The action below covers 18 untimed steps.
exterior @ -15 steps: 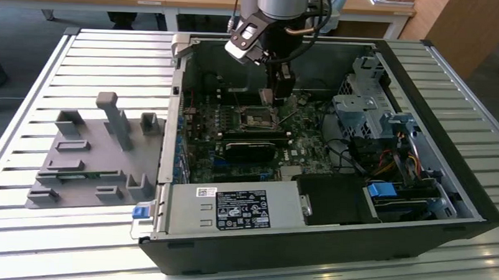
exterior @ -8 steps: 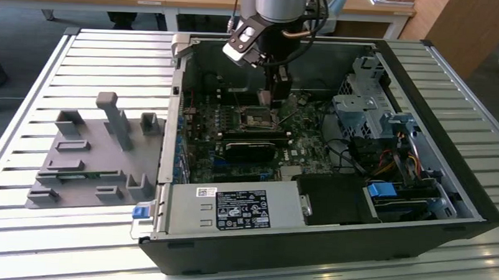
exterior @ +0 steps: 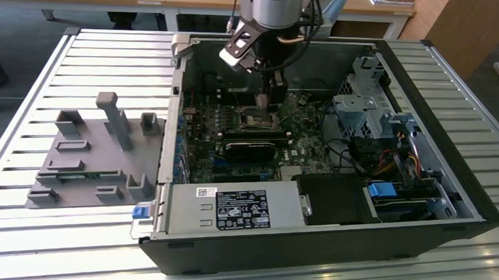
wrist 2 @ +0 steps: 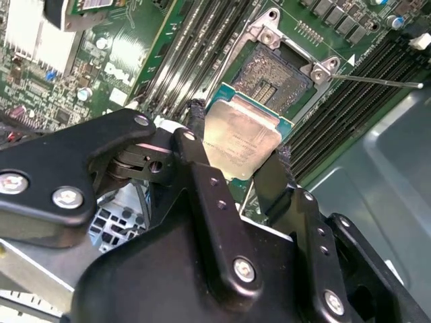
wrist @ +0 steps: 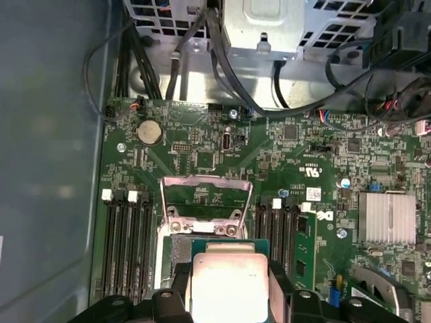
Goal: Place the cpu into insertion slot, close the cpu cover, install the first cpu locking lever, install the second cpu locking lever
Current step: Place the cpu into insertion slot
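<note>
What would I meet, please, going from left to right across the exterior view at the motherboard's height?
Grey moulded fixture on the slatted table → the computer case's side wall → the insertion slot, with the gripper close by it, shut on the cpu → metal drive cage → coloured cables.

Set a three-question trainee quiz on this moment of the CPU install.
1. True or false: the cpu already lies seated in the insertion slot.
2. Pick one. The gripper is: A) open and empty; B) shut on the cpu; C) shut on a locking lever.
3. Fill in the blank: in the first wrist view, the cpu cover is swung ____, leaving the socket uncovered.

Key: 1 false, the chip hangs between the fingers near the bare socket; 2 B; 3 open.
</note>
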Tool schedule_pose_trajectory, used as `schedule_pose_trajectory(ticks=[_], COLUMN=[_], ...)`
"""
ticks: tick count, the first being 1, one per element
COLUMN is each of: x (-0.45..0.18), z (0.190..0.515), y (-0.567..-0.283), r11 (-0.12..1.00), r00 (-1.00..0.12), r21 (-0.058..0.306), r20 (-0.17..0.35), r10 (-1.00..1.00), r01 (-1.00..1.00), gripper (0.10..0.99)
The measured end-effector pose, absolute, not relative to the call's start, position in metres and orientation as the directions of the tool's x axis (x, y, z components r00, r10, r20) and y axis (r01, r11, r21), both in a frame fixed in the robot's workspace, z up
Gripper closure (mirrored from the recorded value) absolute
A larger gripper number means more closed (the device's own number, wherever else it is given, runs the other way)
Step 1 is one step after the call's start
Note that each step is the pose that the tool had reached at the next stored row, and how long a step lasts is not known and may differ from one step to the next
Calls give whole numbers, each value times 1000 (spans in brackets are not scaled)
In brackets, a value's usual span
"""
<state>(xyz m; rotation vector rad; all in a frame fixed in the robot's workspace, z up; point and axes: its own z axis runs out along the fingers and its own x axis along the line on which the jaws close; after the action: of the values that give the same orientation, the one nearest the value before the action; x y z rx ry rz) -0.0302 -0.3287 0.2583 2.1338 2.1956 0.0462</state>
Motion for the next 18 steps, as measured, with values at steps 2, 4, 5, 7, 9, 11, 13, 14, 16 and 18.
schedule_pose_trajectory(ticks=[2, 4, 5, 7, 9, 11, 13, 14, 16, 18], x=[-30, -31, -31, -31, -31, -31, -31, -31, -32, -32], z=[255, 253, 252, 250, 249, 247, 245, 244, 243, 241], y=[-328, -328, -328, -328, -328, -328, -328, -328, -328, -328], r11=[23, 21, 21, 21, 21, 20, 20, 19, 18, 17], r00=[-20, -18, -18, -18, -18, -18, -17, -17, -15, -15], r21=[77, 77, 77, 77, 77, 77, 77, 77, 77, 77], r20=[-36, -36, -36, -36, -36, -36, -36, -36, -36, -36], r10=[999, 999, 999, 999, 999, 999, 999, 999, 999, 999], r01=[997, 997, 997, 997, 997, 997, 997, 997, 997, 997], gripper=[549, 549, 549, 549, 549, 549, 549, 549, 549, 549])
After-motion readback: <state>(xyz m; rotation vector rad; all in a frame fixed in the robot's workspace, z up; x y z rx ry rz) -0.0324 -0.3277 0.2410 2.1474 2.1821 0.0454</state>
